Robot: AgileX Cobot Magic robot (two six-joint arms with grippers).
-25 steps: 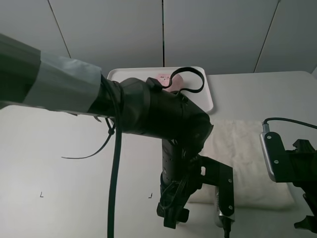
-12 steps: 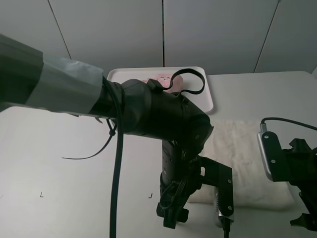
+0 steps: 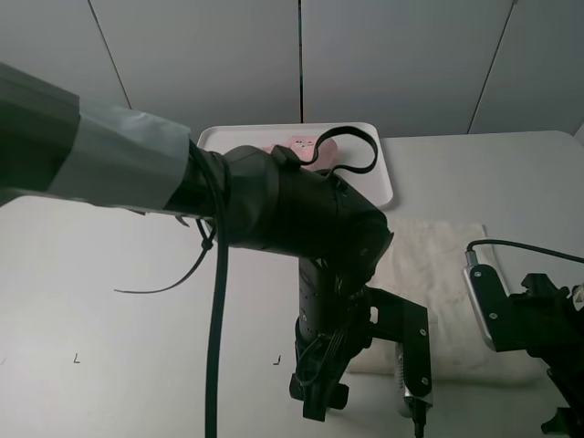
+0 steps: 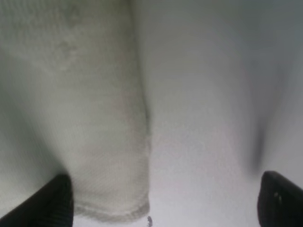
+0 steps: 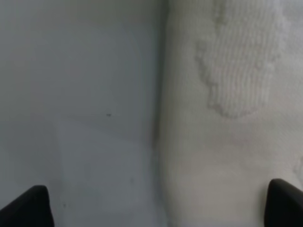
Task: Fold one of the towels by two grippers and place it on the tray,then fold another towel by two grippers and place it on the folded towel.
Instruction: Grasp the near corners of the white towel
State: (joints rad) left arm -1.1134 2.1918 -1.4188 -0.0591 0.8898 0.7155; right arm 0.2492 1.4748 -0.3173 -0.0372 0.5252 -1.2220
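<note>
The cream-white towel (image 3: 443, 265) lies flat on the table at the right of centre. My left gripper (image 4: 165, 203) hangs open over its near left corner, one finger above the cloth (image 4: 94, 118) and the other above bare table. My right gripper (image 5: 156, 208) is open too, straddling the towel's near right edge (image 5: 227, 118). Neither gripper holds anything. The white tray (image 3: 383, 173) sits at the back. The pale pink towel (image 3: 304, 142) lies on it, mostly hidden behind my left arm.
My bulky left arm (image 3: 274, 205) with its dangling cable (image 3: 214, 319) blocks much of the middle in the high view. The white table (image 3: 128, 319) stretches to the left, with small corner marks on it. A grey wall stands behind the tray.
My right arm has shifted left, closer to the cream towel's right edge. The left arm has barely moved. Both grippers stay open.
</note>
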